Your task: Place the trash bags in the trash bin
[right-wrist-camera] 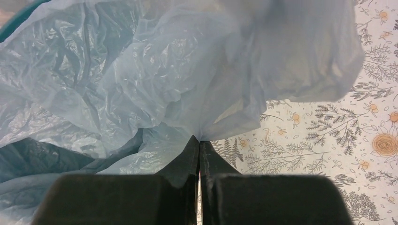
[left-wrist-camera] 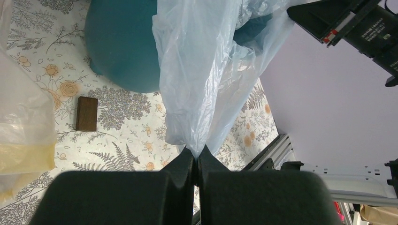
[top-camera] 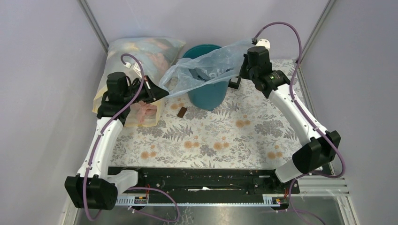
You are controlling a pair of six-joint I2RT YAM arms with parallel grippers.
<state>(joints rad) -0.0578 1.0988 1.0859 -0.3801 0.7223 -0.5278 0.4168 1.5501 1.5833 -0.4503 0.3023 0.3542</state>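
Table [top-camera: 225, 140]: one. You have a cloth on it printed with ferns and orange flowers, and everything below stands on it.
Stuffed bag [top-camera: 141, 51]: one, cloudy plastic with a yellow edge, lying at the far left corner. Your left arm reaches over it.
Trash bin [top-camera: 206, 96]: one, a round dark teal bucket standing upright at the far middle of the table, just right of the stuffed bag.
Trash bag [top-camera: 206, 68]: one, thin pale blue film, crinkled. It is stretched between your two grippers and drapes over the bin's mouth and front rim. It is lifted, not lying on the table.
Writing: you can see faint white printing on the film where it lies over the bin, too blurred to read. A small white-lettered label on the right arm, seen from the left wrist, is also too small to read.
Left gripper [left-wrist-camera: 195, 152]: one, clenched on a gathered corner of the trash bag to the left of the bin.
Right gripper [right-wrist-camera: 199, 140]: one, clenched on the bag's opposite edge at the bin's right side.
Brown block [top-camera: 182, 111]: one, small, flat and dark, lying on the cloth just in front of the bin and apart from it.
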